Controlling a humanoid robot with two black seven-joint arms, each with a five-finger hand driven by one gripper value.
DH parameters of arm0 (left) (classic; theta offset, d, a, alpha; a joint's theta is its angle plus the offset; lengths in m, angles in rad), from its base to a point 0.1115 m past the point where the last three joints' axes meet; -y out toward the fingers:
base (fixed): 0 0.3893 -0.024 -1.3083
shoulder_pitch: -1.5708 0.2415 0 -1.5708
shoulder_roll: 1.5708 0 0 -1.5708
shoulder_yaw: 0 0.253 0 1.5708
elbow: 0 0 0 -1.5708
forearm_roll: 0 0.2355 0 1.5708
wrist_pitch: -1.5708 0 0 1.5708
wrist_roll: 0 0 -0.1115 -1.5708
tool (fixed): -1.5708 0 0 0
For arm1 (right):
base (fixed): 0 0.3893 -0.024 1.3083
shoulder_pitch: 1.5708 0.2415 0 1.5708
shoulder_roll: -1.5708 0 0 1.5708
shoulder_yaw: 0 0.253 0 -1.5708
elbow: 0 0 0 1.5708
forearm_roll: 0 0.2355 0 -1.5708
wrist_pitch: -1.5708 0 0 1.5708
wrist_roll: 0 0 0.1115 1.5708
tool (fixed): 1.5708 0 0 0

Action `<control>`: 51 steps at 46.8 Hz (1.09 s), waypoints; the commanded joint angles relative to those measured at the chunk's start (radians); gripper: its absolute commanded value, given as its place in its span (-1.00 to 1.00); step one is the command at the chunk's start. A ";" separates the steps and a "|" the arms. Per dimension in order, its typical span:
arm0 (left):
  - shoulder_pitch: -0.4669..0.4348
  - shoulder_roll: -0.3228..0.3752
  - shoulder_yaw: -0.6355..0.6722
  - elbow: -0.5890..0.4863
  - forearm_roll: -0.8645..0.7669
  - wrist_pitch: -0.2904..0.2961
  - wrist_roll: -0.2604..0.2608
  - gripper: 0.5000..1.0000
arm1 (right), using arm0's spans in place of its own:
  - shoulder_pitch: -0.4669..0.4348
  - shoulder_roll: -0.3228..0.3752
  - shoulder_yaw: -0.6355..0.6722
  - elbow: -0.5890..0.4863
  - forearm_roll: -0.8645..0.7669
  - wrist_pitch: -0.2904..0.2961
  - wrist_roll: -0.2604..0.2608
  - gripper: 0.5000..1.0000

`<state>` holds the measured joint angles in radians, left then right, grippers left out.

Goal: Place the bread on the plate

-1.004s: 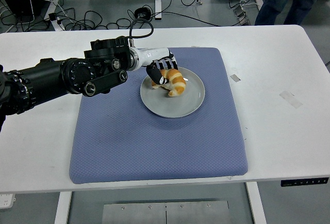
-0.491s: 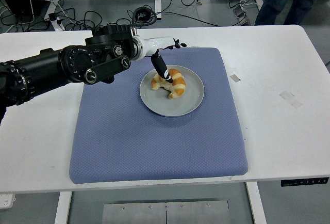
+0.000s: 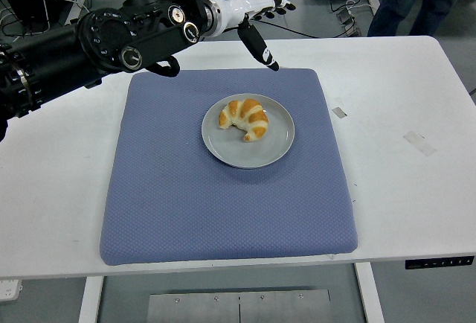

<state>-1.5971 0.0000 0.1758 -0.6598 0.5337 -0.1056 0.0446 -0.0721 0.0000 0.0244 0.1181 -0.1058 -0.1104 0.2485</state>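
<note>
While the bread point(image 3: 245, 117) lies on the grey plate point(image 3: 256, 153) at the middle of the blue mat point(image 3: 186, 204), the left hand point(image 3: 256, 18) hangs above the mat's far edge, fingers spread wide, holding nothing.

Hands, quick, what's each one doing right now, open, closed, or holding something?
Left hand: open, fingers spread, holding nothing, raised above the mat's far edge; the croissant lies on the plate.
Right hand: not in view.
</note>
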 commanded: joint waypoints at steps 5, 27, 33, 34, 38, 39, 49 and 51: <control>0.002 0.000 -0.041 0.023 0.002 0.004 0.000 0.92 | 0.000 0.000 0.000 0.000 0.000 0.000 0.000 1.00; 0.046 0.123 -0.148 0.109 -0.023 -0.005 -0.075 0.92 | 0.000 0.000 0.000 0.000 0.000 0.000 0.000 1.00; 0.071 0.184 -0.188 0.137 -0.093 -0.005 -0.095 0.92 | 0.000 0.000 0.000 0.000 0.000 0.000 0.000 1.00; 0.075 0.193 -0.188 0.137 -0.104 -0.003 -0.095 0.92 | 0.000 0.000 0.000 0.000 0.000 0.000 0.000 1.00; 0.098 0.224 -0.193 0.137 -0.156 -0.003 -0.095 0.92 | 0.000 0.000 -0.001 0.000 0.000 0.000 0.000 1.00; 0.106 0.229 -0.194 0.137 -0.172 -0.002 -0.095 0.92 | 0.000 0.000 0.000 0.000 0.000 0.000 0.000 1.00; 0.183 0.265 -0.254 0.149 -0.261 0.006 -0.095 0.92 | 0.002 0.000 0.000 0.002 0.000 0.000 0.000 1.00; 0.200 0.270 -0.278 0.164 -0.268 0.006 -0.097 0.92 | 0.002 0.000 0.000 0.002 0.000 0.000 0.000 1.00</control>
<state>-1.4194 0.2614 -0.0737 -0.5127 0.2748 -0.0997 -0.0507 -0.0712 0.0000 0.0244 0.1192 -0.1059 -0.1104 0.2487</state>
